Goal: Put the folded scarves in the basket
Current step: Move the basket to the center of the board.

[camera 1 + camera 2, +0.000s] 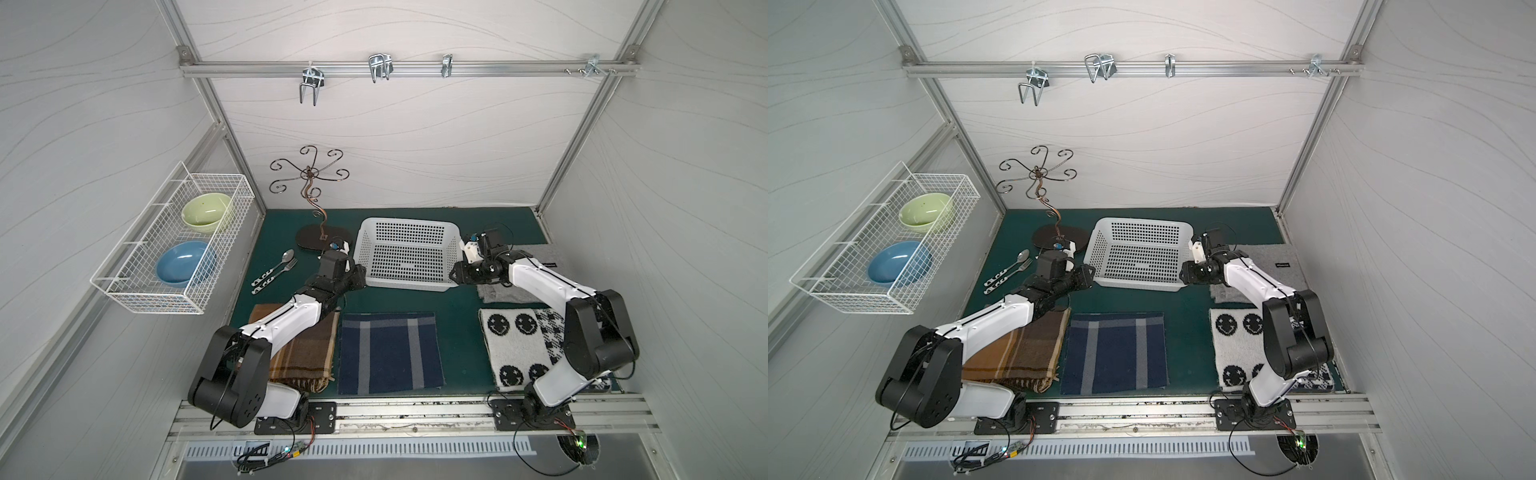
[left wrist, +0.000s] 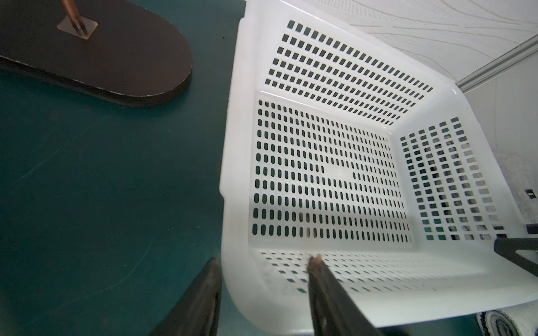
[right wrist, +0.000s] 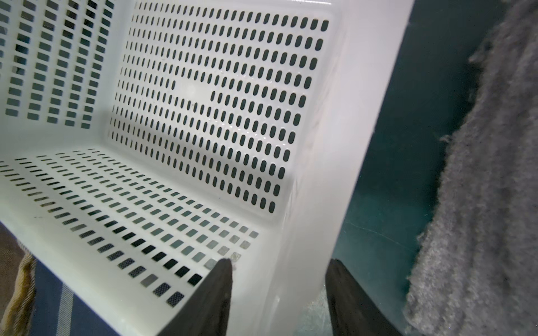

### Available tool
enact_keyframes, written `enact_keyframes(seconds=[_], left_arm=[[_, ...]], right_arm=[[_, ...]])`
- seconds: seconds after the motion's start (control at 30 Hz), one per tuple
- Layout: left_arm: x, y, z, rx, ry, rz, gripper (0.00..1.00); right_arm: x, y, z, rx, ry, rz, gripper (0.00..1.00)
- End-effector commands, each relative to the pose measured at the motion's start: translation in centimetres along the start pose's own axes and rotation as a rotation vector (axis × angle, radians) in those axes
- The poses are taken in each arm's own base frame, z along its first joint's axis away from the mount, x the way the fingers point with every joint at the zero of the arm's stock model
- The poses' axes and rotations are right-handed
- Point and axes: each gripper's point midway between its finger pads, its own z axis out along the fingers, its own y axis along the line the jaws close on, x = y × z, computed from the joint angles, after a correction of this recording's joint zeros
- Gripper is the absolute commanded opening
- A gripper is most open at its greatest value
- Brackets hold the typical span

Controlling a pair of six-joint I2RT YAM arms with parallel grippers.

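While both jaws stand apart astride flared rim: basket [image 1: 409, 233] white, perforated, shallow.

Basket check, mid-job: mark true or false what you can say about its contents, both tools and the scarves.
1. The white perforated plastic basket is empty. True.
2. The left tool straddles its rim, one finger inside, one outside. True.
3. The navy plaid folded scarf lies in the basket. False: it lies flat on the green mat, nearer the arm bases.
4. The right tool holds the grey fuzzy scarf. False: it straddles the basket's rim; that scarf lies beside the basket.
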Motion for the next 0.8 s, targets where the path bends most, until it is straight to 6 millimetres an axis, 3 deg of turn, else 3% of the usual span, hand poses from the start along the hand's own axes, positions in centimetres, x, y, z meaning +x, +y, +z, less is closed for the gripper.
enact_keyframes(seconds=[0.0,0.1,0.47,0.67,0.77], left_arm=[[-0.2,-0.2,0.1,-0.016,0.017,0.036,0.49],[0.2,-0.4,0.5,-0.012,0.057,0.047,0.39],[0.7,-1.1,-2.0,0.002,0.058,0.004,0.30],[0.8,-1.2,-2.4,0.002,0.070,-0.005,0.37],[1.2,-0.3,-2.6,-0.045,0.079,0.005,0.53]], right_arm=[[-0.4,0.5,-0.8,-0.026,-0.031,0.018,0.55],[-0.4,0.7,-1.7,-0.028,-0.061,0.019,0.58],[-0.2,1.3,-3.5,-0.043,-0.092,-0.008,0.62],[-0.4,1.1,-3.7,-0.023,-0.082,-0.016,0.65],[0.1,1.2,-4.7,-0.020,-0.103,-0.012,0.67]])
